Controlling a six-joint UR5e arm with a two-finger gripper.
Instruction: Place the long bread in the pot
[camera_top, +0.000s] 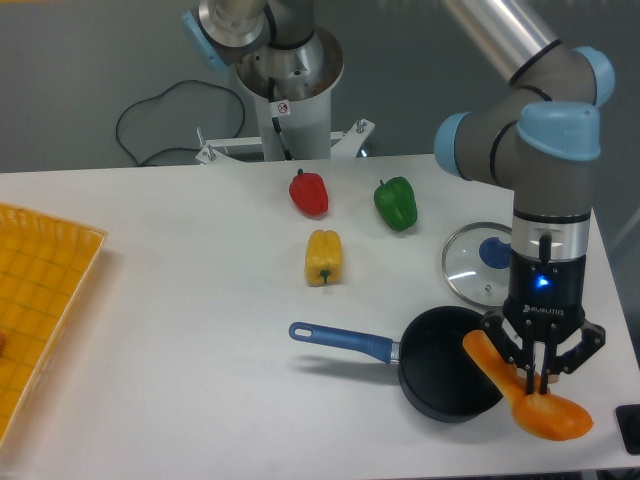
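Note:
The long bread (535, 402), a glossy orange loaf, is held in my gripper (540, 378) near its middle. It is tilted, with its upper end over the right rim of the pot and its lower end sticking out to the right near the table's front edge. The pot (445, 378), a small black saucepan with a blue handle (340, 340) pointing left, stands at the front right of the table. Its inside looks empty. My gripper is shut on the bread just right of the pot.
A round glass lid with a blue knob (480, 262) lies behind the pot. A yellow pepper (323, 257), a red pepper (309, 192) and a green pepper (396, 203) lie mid-table. A yellow tray (40, 310) is at the left edge.

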